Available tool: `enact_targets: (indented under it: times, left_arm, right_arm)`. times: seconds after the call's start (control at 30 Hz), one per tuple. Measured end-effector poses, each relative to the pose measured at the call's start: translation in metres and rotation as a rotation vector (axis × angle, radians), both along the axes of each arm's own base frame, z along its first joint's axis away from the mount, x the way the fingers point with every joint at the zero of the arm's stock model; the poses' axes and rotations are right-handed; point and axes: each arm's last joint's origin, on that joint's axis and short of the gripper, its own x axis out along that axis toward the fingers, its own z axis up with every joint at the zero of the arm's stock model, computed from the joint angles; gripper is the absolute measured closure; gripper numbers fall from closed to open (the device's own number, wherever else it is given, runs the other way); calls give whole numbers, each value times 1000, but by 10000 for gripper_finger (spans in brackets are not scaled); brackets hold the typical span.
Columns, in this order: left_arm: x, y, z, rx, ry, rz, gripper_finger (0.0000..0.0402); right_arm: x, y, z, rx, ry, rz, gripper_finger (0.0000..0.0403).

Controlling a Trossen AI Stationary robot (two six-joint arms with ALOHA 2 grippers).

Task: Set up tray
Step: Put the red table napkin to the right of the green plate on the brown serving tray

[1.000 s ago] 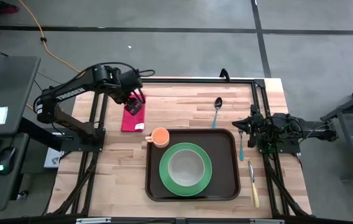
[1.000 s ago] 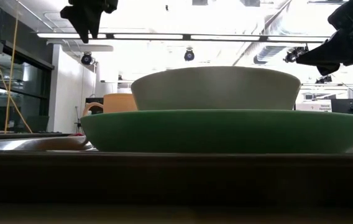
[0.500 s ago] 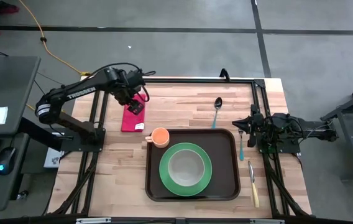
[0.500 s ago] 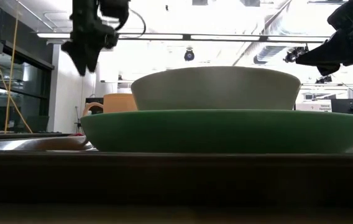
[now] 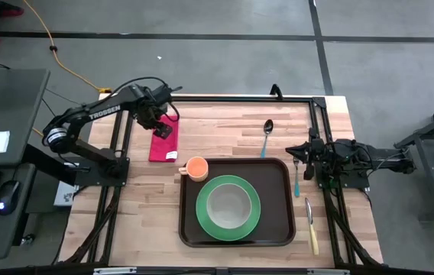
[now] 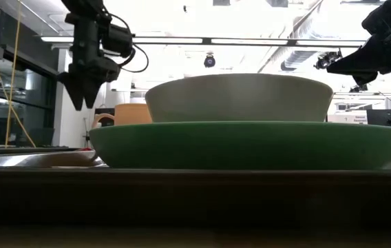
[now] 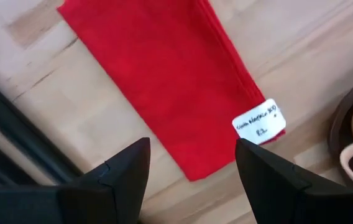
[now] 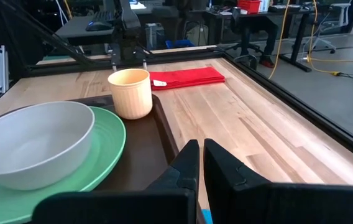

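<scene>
High view, tray (image 5: 286, 200): on the table's near middle, carrying green plate (image 5: 251, 223) with grey bowl (image 5: 228, 205); orange cup (image 5: 196, 167) at its far-left corner.
High view, left gripper (image 5: 163, 128): over the red napkin (image 5: 163, 145), left of the tray.
High view, right gripper (image 5: 299, 153): at the right edge, above a teal-handled fork (image 5: 296, 180).
Low view, left gripper (image 6: 78, 88): raised, clear of the surface.
Left wrist view, fingers (image 7: 122, 173): spread apart, empty, napkin with white label (image 7: 258, 120) between.
Right wrist view, fingers (image 8: 186, 163): pressed together, empty.
</scene>
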Motion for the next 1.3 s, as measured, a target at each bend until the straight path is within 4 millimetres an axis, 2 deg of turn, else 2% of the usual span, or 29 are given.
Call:
enact_targets:
  times: [0.33,0.5,0.97,1.3]
  left_arm:
    - [-19,9,-33,-59,19,69,135]
    - [-21,9,-48,-61,-4,89,135]
    - [-28,8,-69,-49,3,183,135]
    - [-33,22,-71,0,-70,266,135]
  right_arm:
    - [0,-1,0,10,1,-29,402]
    - [0,-1,-1,13,4,-30,402]
    - [0,-1,-1,17,4,-43,402]
    - [-1,-2,-1,33,1,-61,402]
